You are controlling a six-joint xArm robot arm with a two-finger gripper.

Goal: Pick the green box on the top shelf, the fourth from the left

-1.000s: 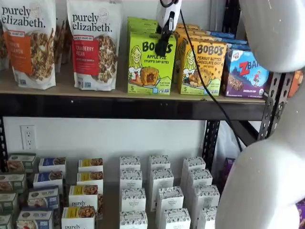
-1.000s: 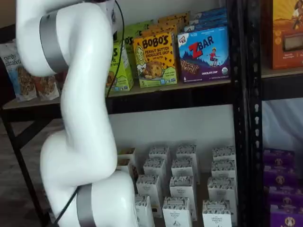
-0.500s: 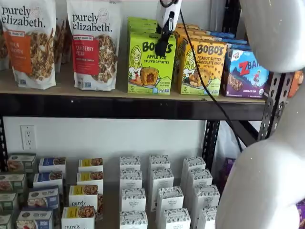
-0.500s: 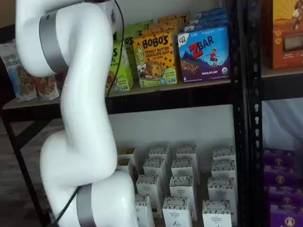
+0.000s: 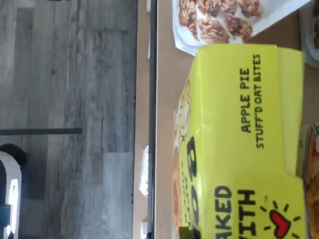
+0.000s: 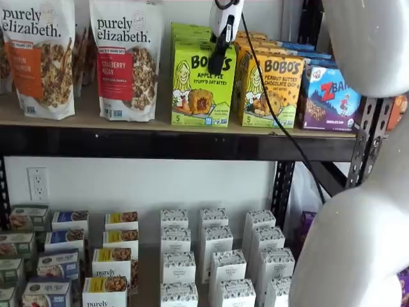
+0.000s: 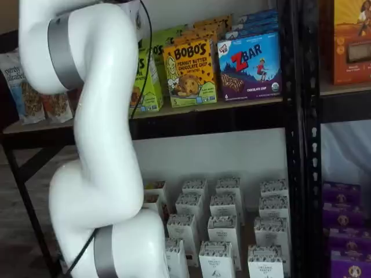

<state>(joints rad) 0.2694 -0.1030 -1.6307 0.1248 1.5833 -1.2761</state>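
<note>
Comparing a second ago, I see the lime-green Bobo's carton unmoved, white black-fingered gripper over it, grip indeterminate.

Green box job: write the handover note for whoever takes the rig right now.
Gripper: down over the front of the green box, black fingers at its top edge. Only a side-on sight of them, so whether they are open or closed on the box cannot be told.
Green box: upright on the top shelf, between the granola bag and the yellow-orange Bobo's box. The wrist view shows its top panel close below.
Done: approach and lining up.
Left: confirm the grip, lift the box clear, draw it out.
</note>
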